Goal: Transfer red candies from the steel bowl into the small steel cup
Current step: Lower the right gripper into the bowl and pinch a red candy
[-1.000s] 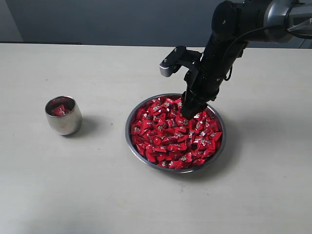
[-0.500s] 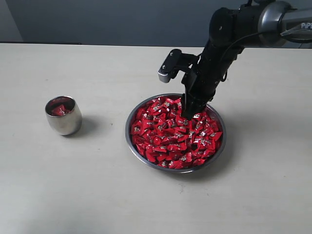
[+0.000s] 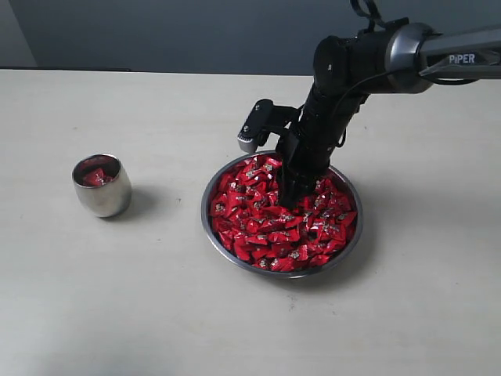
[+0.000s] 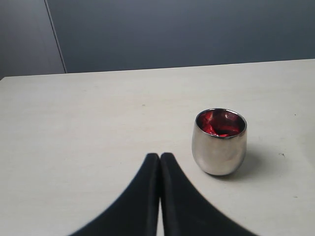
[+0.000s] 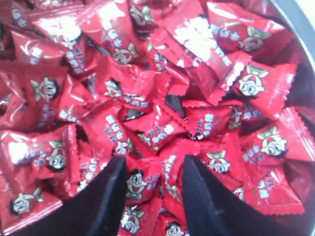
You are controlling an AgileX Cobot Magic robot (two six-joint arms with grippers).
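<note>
Right jaws stand apart in the red candies heaped in the steel bowl — 1 lies between them. Probably light, slippery foil: pinch its plump middle, not the frilled edge. Left jaws are together, facing the small steel cup.

A pale cream table with a smooth matte top fills most of the scene, from near to far. Behind its far edge stands a dark blue-grey wall, with a lighter grey panel at the far left.
</note>
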